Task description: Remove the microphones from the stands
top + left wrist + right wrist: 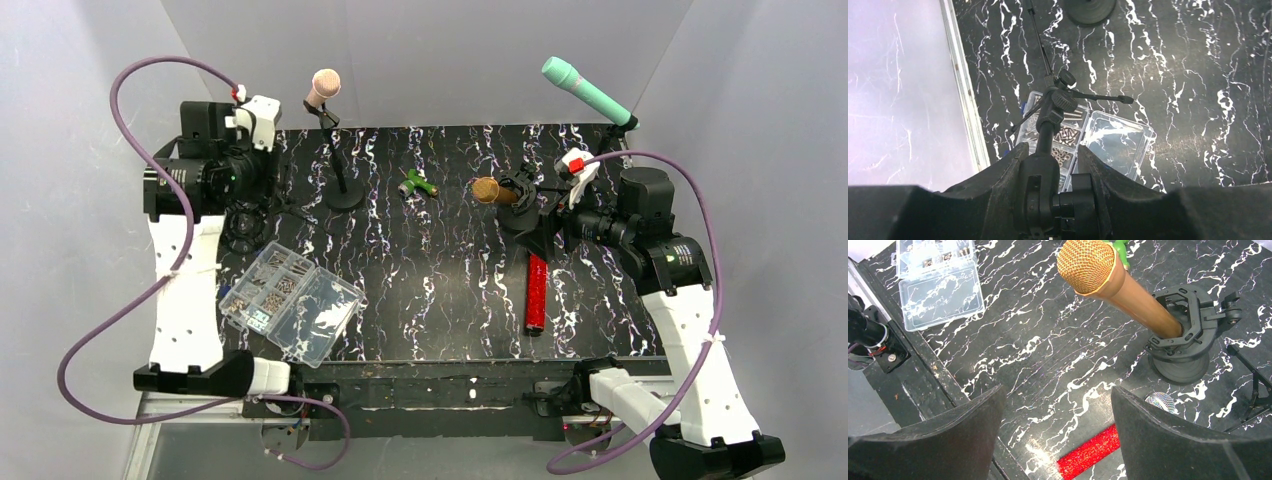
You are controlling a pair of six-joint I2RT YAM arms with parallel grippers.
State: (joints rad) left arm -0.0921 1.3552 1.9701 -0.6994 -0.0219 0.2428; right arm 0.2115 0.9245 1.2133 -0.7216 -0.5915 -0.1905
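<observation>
Pointing, gold microphone (493,191): mesh head toward the left of the top view; long axis nearly level across the frame, handle running right. In the right wrist view it slants from upper centre down to the right.
Place, gold microphone: right of centre on the black marbled table (440,300), handle seated in the ring of the black shock-mount stand (1193,347).
Right gripper (1057,405): fingers spread wide, nothing between them, just beside the mount.
Left gripper (1050,155): closed around the top fitting of a black jointed stand (1055,102), at the left edge of the table.
Red glitter microphone (537,290): lying flat below the mount, lengthwise toward the bottom of the frame.
Clear screw box (290,298): lower left, lid open.
</observation>
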